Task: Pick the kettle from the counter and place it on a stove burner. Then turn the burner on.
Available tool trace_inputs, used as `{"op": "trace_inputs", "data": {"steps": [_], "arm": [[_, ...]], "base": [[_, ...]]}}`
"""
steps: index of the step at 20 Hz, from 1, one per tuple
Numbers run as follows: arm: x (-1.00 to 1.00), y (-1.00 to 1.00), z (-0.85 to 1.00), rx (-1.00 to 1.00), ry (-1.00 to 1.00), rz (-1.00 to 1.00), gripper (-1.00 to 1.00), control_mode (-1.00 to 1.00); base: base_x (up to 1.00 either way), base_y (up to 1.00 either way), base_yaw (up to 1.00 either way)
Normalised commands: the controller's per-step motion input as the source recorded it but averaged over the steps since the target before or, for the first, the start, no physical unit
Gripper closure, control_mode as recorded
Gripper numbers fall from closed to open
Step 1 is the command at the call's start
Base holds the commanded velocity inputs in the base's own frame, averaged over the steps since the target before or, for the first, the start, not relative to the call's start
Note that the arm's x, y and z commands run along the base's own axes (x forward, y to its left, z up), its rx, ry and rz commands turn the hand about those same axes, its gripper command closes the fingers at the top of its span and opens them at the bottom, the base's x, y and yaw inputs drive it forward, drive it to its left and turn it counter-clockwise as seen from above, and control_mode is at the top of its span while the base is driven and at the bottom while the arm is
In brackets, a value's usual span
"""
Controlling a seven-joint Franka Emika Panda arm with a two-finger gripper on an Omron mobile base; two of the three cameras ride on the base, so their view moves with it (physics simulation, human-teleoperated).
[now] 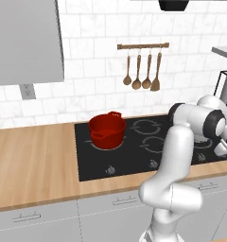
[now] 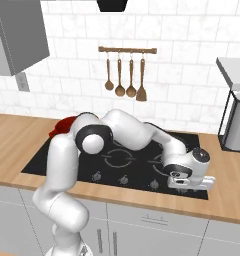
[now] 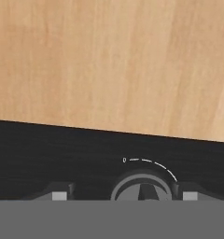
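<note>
The kettle is out of view. My gripper hangs low over the front right corner of the black stove, pointing down. In the hand view its two fingertips stand apart on either side of a round burner knob, with small gaps to it, so the gripper is open around the knob. Just beyond the stove's edge lies the light wood counter. In the left base view the hand sits at the far right edge.
A red two-handled pot stands on the left burner. More knobs line the stove's front strip. Wooden utensils hang on the wall. A grey appliance in a black frame stands at the right.
</note>
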Motion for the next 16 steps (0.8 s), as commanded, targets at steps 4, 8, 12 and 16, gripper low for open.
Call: {"op": "trace_inputs", "data": {"steps": [4, 8, 12, 16], "arm": [[0.0, 0.25, -0.45, -0.03, 0.0, -0.03, 1.0, -1.0], [-0.03, 0.54, -0.48, -0.08, 0.0, -0.09, 1.0, -1.0], [-0.16, 0.64, -0.37, -0.09, 0.0, -0.12, 1.0, -1.0], [-0.08, 0.34, -0.22, -0.03, 0.01, -0.09, 1.0, -1.0]], "base": [[0.0, 0.0, 0.0], [0.0, 0.0, 0.0], [0.0, 0.0, 0.0], [0.0, 0.0, 0.0]]}}
